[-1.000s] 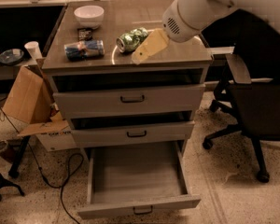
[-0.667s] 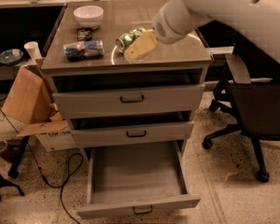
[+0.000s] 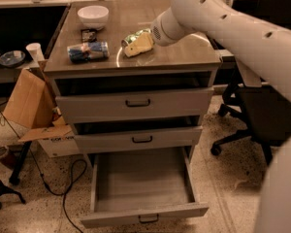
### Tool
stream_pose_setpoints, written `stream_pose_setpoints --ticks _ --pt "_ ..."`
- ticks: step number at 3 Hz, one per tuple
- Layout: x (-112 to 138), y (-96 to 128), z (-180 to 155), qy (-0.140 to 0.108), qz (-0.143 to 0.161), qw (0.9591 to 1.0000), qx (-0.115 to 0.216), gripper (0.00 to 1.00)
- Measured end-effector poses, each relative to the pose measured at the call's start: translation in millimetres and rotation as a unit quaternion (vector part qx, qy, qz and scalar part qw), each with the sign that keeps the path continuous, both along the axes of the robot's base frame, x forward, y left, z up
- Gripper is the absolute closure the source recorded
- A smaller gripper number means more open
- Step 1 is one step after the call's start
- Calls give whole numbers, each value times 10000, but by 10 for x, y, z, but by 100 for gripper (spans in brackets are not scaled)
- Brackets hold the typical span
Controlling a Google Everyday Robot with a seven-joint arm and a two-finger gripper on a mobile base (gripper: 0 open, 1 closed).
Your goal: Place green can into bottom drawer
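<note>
Reaching across the tabletop (image 3: 184, 55), the gripper (image 3: 138, 44) sits right against the green can (image 3: 130, 37) near the middle; whether it grips the can cannot be told. A blue can (image 3: 88, 51), a small dark item (image 3: 88, 34) and a white bowl (image 3: 93, 16) lie apart from the green can. Below, the bottom drawer (image 3: 141, 183) stands pulled out beyond the two upper drawers. A cardboard box (image 3: 26, 101) and an office chair (image 3: 262, 115) flank the cabinet.

The grey-brown surface (image 3: 182, 55) carried a white bowl (image 3: 93, 16), a small dark object (image 3: 88, 34) just in front of the bowl, a blue can (image 3: 88, 51) further in front, and, right of the bowl, the green can (image 3: 132, 36) with the gripper (image 3: 139, 44) at it.
</note>
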State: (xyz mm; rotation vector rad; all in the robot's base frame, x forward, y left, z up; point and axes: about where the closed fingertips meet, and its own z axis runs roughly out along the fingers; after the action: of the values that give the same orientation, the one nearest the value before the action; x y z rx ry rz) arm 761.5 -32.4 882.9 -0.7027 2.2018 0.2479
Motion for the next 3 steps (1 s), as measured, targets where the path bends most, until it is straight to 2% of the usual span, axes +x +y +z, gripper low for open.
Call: stream_pose_setpoints --ticks 1,2,3 --pt "381 19 -148 -12 -78 9998 169 0" --pt "656 105 -251 -5 -65 9995 300 0" --pt "809 218 -315 39 2 9990 452 0"
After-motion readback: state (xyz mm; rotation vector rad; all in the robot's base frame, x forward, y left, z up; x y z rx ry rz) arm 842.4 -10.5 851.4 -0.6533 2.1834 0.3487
